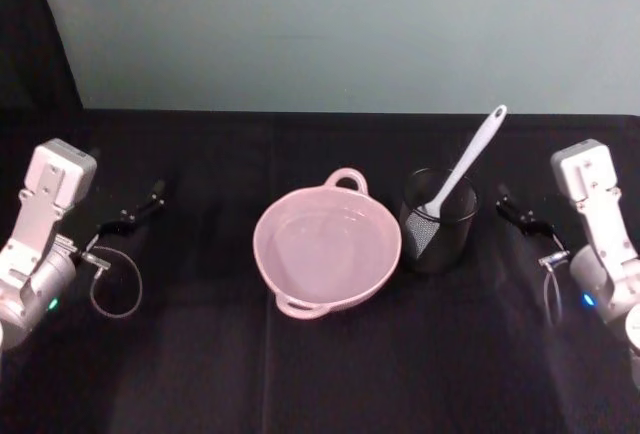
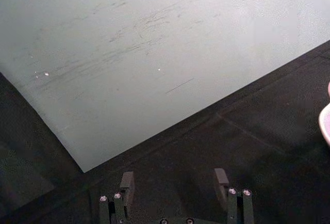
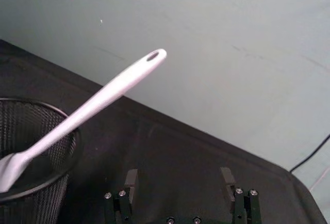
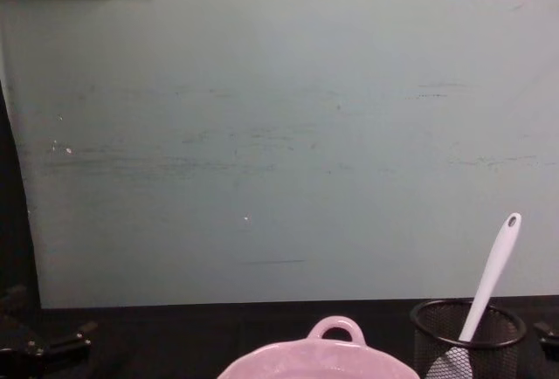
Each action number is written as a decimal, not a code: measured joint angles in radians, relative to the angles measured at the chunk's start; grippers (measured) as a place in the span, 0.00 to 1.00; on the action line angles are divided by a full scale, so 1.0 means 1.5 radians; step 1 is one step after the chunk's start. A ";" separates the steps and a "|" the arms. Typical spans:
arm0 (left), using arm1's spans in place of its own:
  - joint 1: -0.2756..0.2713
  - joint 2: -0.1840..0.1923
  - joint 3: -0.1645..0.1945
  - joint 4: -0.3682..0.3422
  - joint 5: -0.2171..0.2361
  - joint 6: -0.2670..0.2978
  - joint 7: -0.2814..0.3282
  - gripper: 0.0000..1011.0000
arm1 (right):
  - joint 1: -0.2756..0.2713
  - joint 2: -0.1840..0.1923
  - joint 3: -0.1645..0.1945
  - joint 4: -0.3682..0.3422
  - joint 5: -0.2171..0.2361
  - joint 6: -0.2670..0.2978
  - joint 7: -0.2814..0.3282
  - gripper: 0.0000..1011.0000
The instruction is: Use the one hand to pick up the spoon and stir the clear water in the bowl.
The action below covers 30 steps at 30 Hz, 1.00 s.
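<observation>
The pale pink bowl sits at the table's middle, its loop handle toward the wall, and clear water lies in it as a pale glossy surface. Just right of it, the white spoon stands head-down in a black wire-mesh cup, its handle leaning up and to the right. My right gripper rests low to the right of the cup, open and holding nothing. In the right wrist view the spoon slants up out of the cup, ahead of the open right gripper. My left gripper stays parked far left, open.
A pale green wall rises behind the black table's far edge. A looped cable lies beside the left arm. Bare black cloth stretches in front of the bowl. The bowl's edge just enters the left wrist view.
</observation>
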 joint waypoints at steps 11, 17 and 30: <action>0.000 0.000 0.000 0.000 0.000 0.000 0.000 1.00 | 0.011 -0.022 0.001 0.048 -0.028 -0.084 -0.011 0.99; 0.000 0.000 0.000 0.000 0.000 0.000 0.000 1.00 | 0.011 -0.022 0.001 0.046 -0.028 -0.082 -0.011 0.99; 0.000 0.000 0.000 0.000 0.000 0.000 0.000 1.00 | 0.011 -0.021 0.001 0.044 -0.027 -0.079 -0.011 0.99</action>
